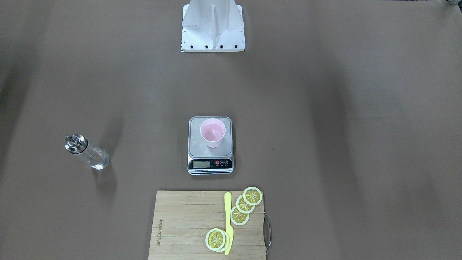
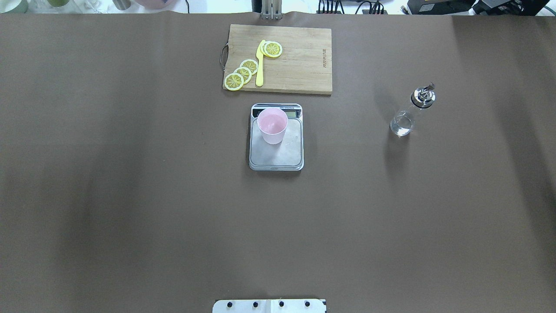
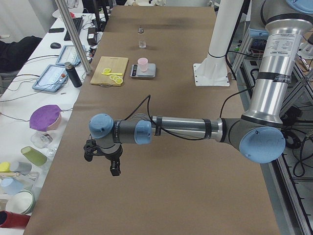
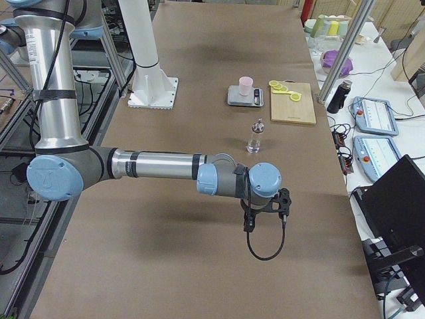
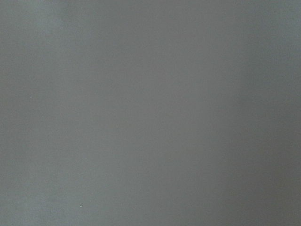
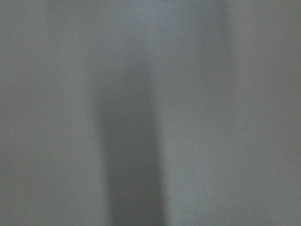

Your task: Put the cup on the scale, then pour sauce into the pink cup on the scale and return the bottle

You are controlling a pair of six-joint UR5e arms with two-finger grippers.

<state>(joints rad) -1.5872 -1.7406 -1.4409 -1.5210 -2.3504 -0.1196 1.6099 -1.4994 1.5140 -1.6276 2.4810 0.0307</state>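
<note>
The pale pink cup (image 1: 213, 133) (image 2: 272, 126) stands upright on the steel scale (image 1: 210, 153) (image 2: 284, 152) at mid-table. The clear glass bottle (image 1: 86, 151) (image 2: 410, 113) with its chrome pourer cap stands upright on the table, well apart from the scale, on my right side. My left gripper (image 3: 101, 152) hangs over the table's left end, far from both. My right gripper (image 4: 265, 203) hangs over the right end, short of the bottle (image 4: 255, 136). Both grippers show only in the side views, so I cannot tell if they are open or shut. Both wrist views show only blurred table surface.
A wooden cutting board (image 1: 180, 224) (image 2: 304, 61) lies just beyond the scale, with several lemon slices (image 2: 243, 73) and a yellow plastic knife (image 2: 259, 63) on it. The robot's white base plate (image 1: 213, 36) sits at the near table edge. Clutter lines a side bench (image 3: 44, 122).
</note>
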